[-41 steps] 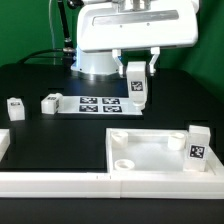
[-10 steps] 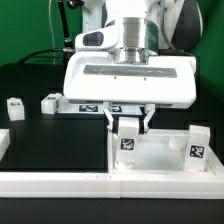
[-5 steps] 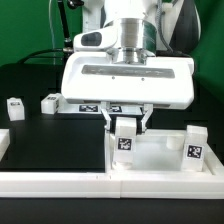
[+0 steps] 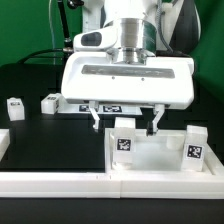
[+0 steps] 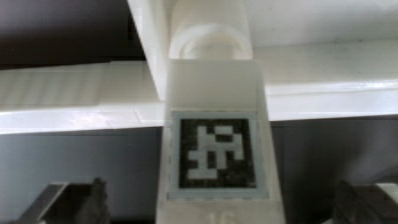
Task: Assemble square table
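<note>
Exterior view, its left to its right: a white border rail (image 4: 55, 182) runs along the near edge of the black table. Behind it, at the far left, the outer loose leg (image 4: 14, 108) lies on the table surface. The inner loose leg (image 4: 49, 101) lies just to the right of it, apart from it. Next comes the marker board (image 4: 110, 108), flat on the table and largely covered by the arm's wide white hand. Below that hand, the gripper (image 4: 126, 126) hangs with its jaws spread wide. One of its fingers (image 4: 97, 120) stands on each side of the centre leg (image 4: 125, 140), with a visible gap on both sides and no contact. The centre leg stands upright, tag facing the camera, at the near left corner of the tabletop (image 4: 155, 160). Whether it is fully seated in the corner socket cannot be determined. The tabletop lies flat, rim upward, directly behind the border rail. The right-hand leg (image 4: 196, 143) stands upright at the tabletop's right side, tag forward, well clear of the gripper. Wrist view: the centre leg (image 5: 217, 150) fills the middle of the frame with its tag legible. A dark finger (image 5: 71, 200) shows at each lower corner, clear of the leg. The tabletop rim (image 5: 71, 95) lies behind the leg.
</note>
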